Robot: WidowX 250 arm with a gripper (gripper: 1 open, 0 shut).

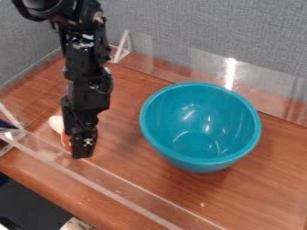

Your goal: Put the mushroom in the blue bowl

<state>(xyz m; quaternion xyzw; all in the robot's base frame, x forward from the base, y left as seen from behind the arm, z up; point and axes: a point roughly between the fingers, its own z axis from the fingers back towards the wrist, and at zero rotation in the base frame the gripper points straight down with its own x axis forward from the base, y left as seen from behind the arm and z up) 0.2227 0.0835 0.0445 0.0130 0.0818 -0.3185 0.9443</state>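
Note:
The blue bowl (180,112) is large, deep and teal, and stands empty on the wooden table's right half. The mushroom (57,125) lies at the front left. Only a sliver of its cream stem and orange cap shows to the left of the arm. My gripper (82,144) points straight down over the mushroom, its black fingers reaching the table around or right beside it. Seen edge-on, the jaws look open, and the fingers hide any contact with the mushroom.
A low clear acrylic wall (126,193) runs along the table's front edge, and another (234,67) along the back. A white fixture (10,130) sits at the left edge. Bare wood lies between the arm and the bowl.

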